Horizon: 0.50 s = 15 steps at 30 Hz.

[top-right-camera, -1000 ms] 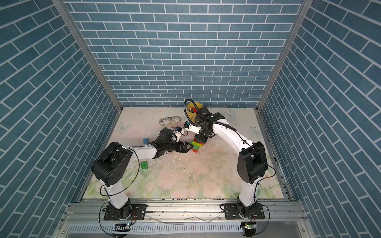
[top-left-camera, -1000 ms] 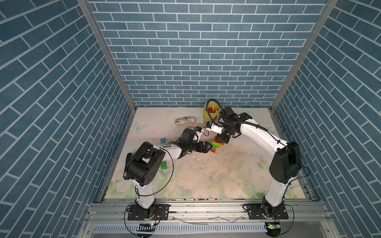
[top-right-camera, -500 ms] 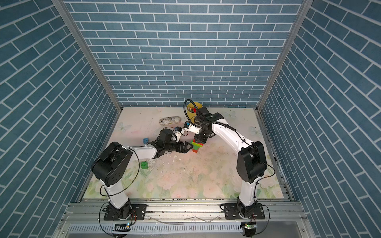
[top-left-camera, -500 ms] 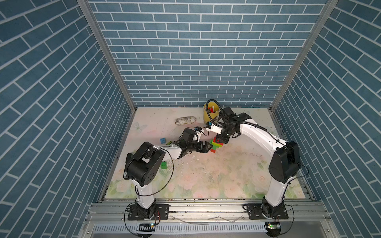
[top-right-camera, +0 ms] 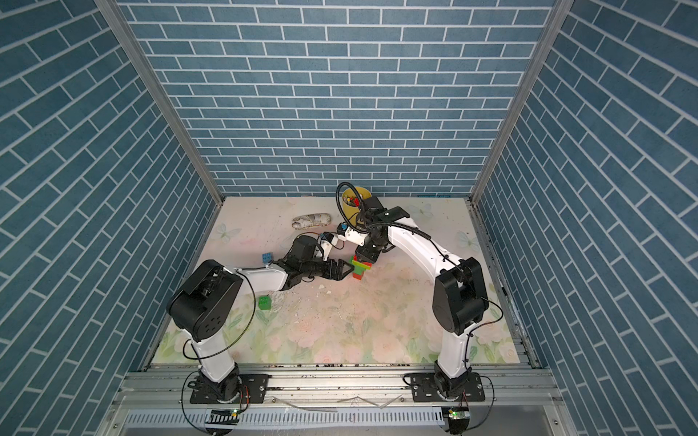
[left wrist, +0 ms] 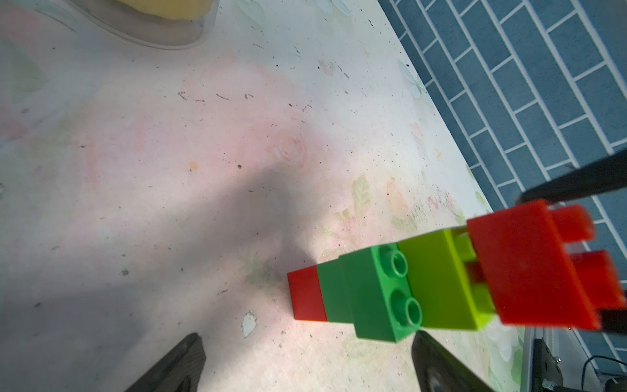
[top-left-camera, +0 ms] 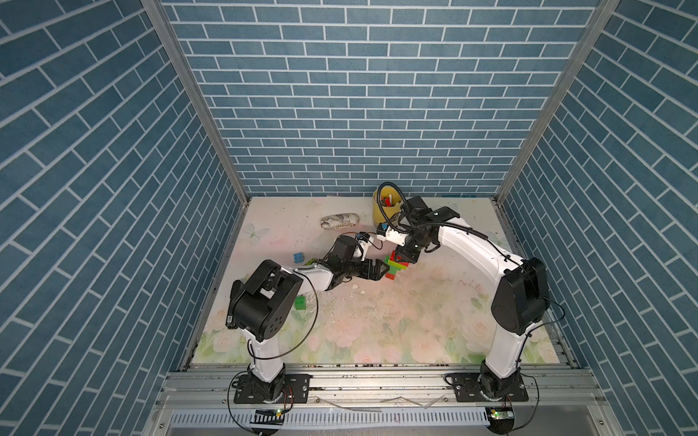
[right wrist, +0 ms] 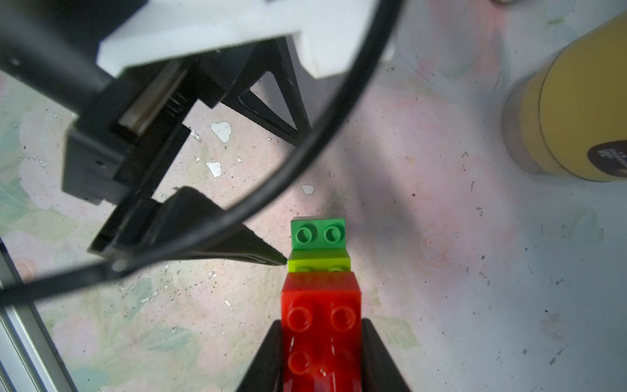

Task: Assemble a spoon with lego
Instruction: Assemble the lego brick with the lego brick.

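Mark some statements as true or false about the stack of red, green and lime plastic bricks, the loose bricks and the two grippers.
1. The right gripper is shut on the red studded top brick of the stack of joined red, green and lime plastic bricks. True.
2. The left gripper clamps that stack. False: its jaws stand open beside it.
3. The light-blue square plastic brick is joined to the stack. False: it lies apart on the floral table.
4. A loose green square plastic brick lies beside the left arm. True.
5. The yellow cylindrical cup lies on its side. False: it stands upright.
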Available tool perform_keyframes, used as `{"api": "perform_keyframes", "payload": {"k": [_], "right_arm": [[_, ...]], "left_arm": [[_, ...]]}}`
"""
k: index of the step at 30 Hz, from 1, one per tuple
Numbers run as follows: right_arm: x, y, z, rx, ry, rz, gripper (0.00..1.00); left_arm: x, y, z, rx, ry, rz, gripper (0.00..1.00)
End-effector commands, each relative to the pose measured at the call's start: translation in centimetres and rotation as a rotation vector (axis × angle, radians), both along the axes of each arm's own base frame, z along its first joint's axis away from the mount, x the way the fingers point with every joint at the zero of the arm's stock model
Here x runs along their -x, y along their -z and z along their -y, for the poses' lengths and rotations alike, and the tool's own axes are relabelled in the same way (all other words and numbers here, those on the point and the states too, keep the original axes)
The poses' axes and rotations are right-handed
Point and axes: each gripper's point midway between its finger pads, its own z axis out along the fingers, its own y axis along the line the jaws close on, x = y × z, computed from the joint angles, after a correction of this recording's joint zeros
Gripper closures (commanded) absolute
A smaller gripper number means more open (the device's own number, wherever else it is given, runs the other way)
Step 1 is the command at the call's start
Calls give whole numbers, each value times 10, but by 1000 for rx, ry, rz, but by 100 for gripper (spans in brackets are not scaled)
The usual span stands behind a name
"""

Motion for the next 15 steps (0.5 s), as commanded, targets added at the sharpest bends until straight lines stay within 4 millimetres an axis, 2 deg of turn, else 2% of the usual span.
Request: {"api": "perform_keyframes", "payload": {"k": [1,9,15], "right_arm": [[8,18,1,39,-31,-55,100],[11,17,-2,24,-75,-49,100],[14,23,1,43,-97,-69,100]], "left_arm": [[2,1,2,8,11,-8,3],[1,2,1,7,9,-12,3],[1,2,1,10,7,-13,3]]}}
